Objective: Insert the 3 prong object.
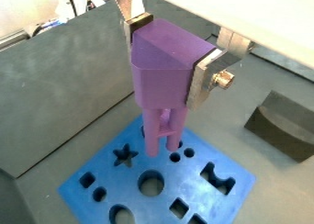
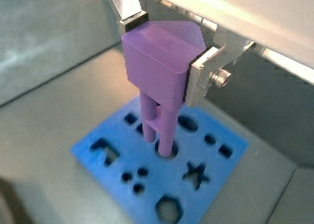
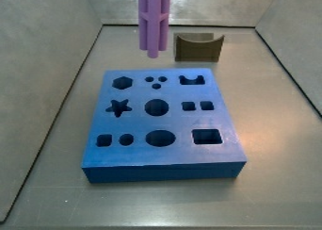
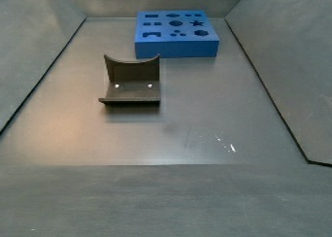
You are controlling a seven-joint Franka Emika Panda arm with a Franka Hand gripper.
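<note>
I'm seeing the grey worktop point(image 4: 169, 134) with grey walls round it. No brand, label or writing is showing on anything I can read.

The blue block point(image 3: 161, 121) is lying flat on the worktop, with shaped holes cut in its top face: a star, hexagon, circles, squares, and a cluster of three small round holes point(image 3: 154, 81). In a side view it is sitting at the far end point(image 4: 178, 35), well apart from the fixture.

The fixture point(image 4: 131, 83) is standing nearer the middle of the worktop in that view. In a side view it is just behind the block point(image 3: 199, 47), and it's also showing in a wrist view point(image 1: 285, 123).

The purple 3 prong object point(image 1: 166, 76) is hanging with its long axis vertical, thick body up, prongs pointing straight down at the block. In both wrist views the prong tips are close over the block's top face point(image 2: 160, 90); I cannot tell whether they are touching it or entering a hole. In a side view the object is coming down from the top edge of the frame point(image 3: 153, 22), tips above the block's far edge.

The pincer point(image 1: 178, 49) is clenched on the object's upper body, silver finger plates point(image 2: 207, 62) pressing on opposite faces.
</note>
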